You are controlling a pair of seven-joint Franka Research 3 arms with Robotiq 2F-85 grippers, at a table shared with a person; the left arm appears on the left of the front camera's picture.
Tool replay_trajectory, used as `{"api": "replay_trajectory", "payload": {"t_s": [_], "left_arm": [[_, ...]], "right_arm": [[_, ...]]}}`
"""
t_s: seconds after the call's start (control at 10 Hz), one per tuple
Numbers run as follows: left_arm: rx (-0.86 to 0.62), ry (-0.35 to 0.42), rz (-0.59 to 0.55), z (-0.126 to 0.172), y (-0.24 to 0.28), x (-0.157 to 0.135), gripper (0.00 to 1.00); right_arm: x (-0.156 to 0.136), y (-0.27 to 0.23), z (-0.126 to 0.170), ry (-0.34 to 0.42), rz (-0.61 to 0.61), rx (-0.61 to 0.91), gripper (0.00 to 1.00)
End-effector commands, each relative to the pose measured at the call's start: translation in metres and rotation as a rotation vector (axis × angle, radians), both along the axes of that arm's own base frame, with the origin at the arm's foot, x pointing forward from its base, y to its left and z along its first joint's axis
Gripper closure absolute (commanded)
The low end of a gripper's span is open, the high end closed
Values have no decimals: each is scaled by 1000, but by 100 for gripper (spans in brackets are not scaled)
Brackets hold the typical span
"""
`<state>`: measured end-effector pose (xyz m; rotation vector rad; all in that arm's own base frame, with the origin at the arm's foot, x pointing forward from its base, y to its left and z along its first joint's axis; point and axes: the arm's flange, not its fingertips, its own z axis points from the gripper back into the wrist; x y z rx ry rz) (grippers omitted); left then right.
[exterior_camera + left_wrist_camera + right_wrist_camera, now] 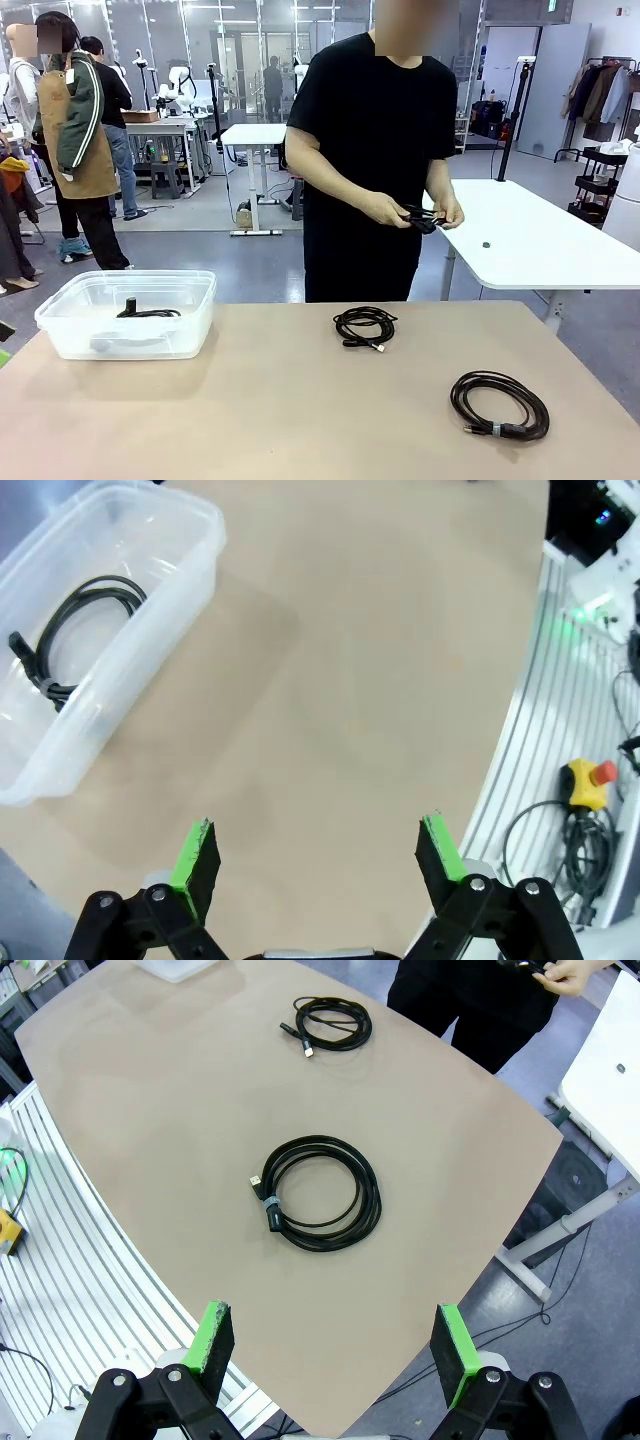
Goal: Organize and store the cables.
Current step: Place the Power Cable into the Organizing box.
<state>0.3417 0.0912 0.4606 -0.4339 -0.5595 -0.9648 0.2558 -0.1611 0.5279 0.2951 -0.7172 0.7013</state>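
A large coiled black cable [499, 404] [318, 1193] lies on the tan table at the right front. A smaller coil [365, 326] [330, 1023] rests near the table's far middle. Another coiled cable [147, 311] [78, 628] lies inside the clear plastic bin [60, 312] [190, 575] at the far left. The person across the table holds a further bundled black cable [421, 217] in both hands. My left gripper [318, 852] hangs open over bare table beside the bin. My right gripper [335, 1345] is open above the table edge, short of the large coil.
A white table [540, 240] stands behind on the right, close to the person. A ribbed white base with a yellow emergency-stop button [588, 783] and loose wiring borders the table in the left wrist view.
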Motion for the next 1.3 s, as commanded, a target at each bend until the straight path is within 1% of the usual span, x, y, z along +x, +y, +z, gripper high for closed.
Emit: {"api": "replay_trajectory", "payload": {"t_s": [0.0,1.2], "left_arm": [[-8,17,9,-3,-2,2,0],[-8,17,9,-3,-2,2,0]], "right_arm": [[0,0,1,-12,2,-2,0],[0,0,1,-12,2,-2,0]]}}
